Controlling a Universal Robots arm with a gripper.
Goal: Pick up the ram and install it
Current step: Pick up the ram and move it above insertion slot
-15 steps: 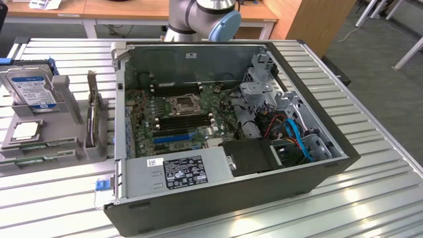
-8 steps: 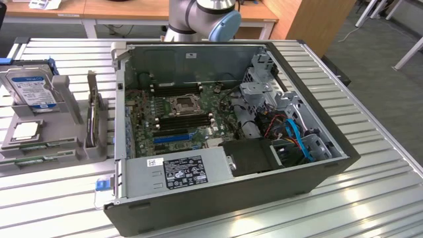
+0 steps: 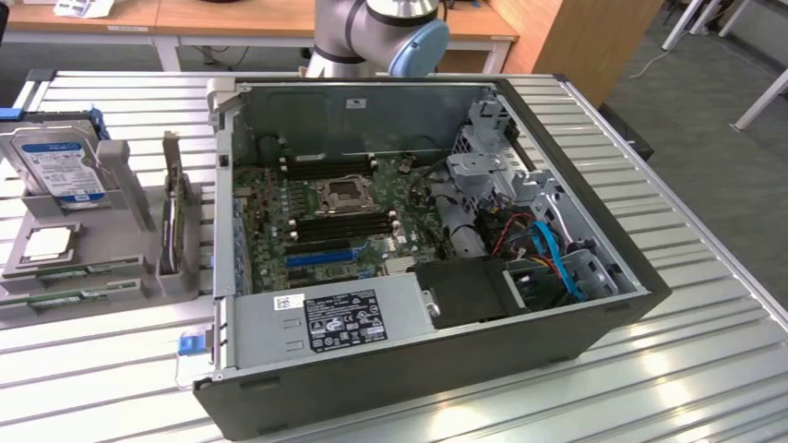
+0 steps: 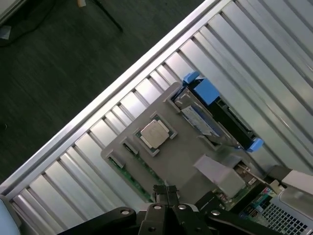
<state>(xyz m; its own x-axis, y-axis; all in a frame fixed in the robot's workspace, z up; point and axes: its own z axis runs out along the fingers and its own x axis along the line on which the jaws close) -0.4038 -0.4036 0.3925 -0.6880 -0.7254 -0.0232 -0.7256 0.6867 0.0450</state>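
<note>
Your black gripper [image 4: 166, 192] hovers clenched and empty near the thin green ram stick [image 4: 133, 181] at the edge of the grey plastic holder [image 4: 186, 161]; descend shut and you may strike the stick, not straddle it.

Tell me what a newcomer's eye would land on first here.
The open computer case in the middle of the slatted table, motherboard bared, draws the eye first. At the exterior view's left, a grey holder carries a blue-labelled hard drive, a silver processor chip and the ram. The shut gripper hangs over that holder.
</note>
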